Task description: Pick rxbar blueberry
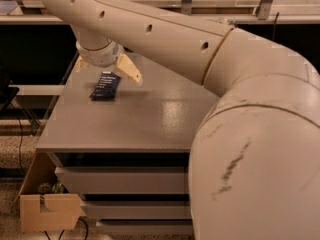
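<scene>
The rxbar blueberry (105, 86) is a flat dark navy bar with white text, lying on the grey table top (150, 119) near its far left corner. My gripper (106, 72) hangs from the big beige arm just above and behind the bar. It is open: one cream finger (129, 70) shows to the right of the bar and the other finger (79, 64) peeks out at the left. The bar lies free on the table, below the gap between the fingers.
My arm (250, 134) fills the right side of the view and hides that part of the table. Drawers (125, 180) sit under the table top. A cardboard box (47, 211) stands on the floor at the lower left. A dark shelf runs behind the table.
</scene>
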Robot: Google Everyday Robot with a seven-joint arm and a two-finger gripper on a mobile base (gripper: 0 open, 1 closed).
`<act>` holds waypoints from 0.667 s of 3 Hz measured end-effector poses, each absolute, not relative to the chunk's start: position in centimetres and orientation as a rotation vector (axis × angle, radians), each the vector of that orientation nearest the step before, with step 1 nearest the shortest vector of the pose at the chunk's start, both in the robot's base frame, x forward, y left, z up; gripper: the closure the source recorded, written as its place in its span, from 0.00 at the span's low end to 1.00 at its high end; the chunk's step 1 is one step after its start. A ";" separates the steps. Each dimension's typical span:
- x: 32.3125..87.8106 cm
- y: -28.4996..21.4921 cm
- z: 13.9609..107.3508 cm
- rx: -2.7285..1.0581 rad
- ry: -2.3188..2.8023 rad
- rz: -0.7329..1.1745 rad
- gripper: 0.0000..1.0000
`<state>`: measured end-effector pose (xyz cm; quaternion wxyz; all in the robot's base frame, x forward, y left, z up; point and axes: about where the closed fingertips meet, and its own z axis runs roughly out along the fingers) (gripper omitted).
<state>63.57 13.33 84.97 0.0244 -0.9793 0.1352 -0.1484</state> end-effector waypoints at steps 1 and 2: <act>63.6 13.9 83.9 -3.060 0.387 -0.437 0.00; 63.9 14.3 83.1 -3.076 0.363 -0.401 0.19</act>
